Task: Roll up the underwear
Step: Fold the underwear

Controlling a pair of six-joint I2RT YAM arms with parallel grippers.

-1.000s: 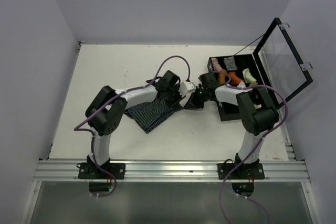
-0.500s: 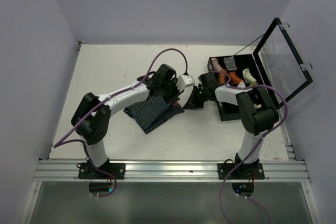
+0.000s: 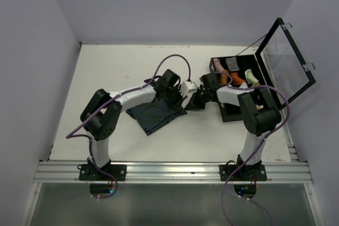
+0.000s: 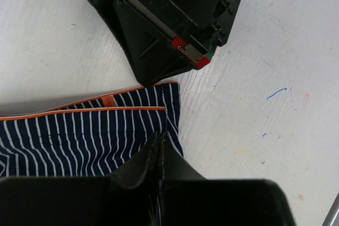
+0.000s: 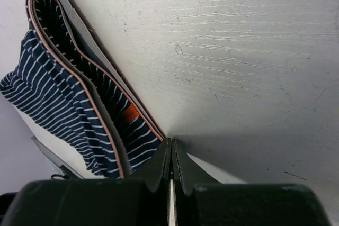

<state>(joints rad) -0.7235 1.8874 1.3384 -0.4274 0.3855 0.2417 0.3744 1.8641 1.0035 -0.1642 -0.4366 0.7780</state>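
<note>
Found the striped underwear (image 3: 153, 115) folded but flat on the white surface (image 3: 116, 67), between the two arms — no roll begun. Noted left gripper (image 4: 160, 140) with jaws pinched together on its hem, right gripper (image 5: 170, 146) with jaws clamped on the waistband corner — judged all rolling left to do

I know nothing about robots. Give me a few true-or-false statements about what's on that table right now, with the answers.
1. The navy white-striped underwear lies on the white table. True.
2. The black box's clear lid is shut. False: the clear lid stands open on the black box.
3. The left gripper and right gripper are both pinched shut on the underwear. True.
4. The underwear's trim is green. False: the trim is orange.
</note>
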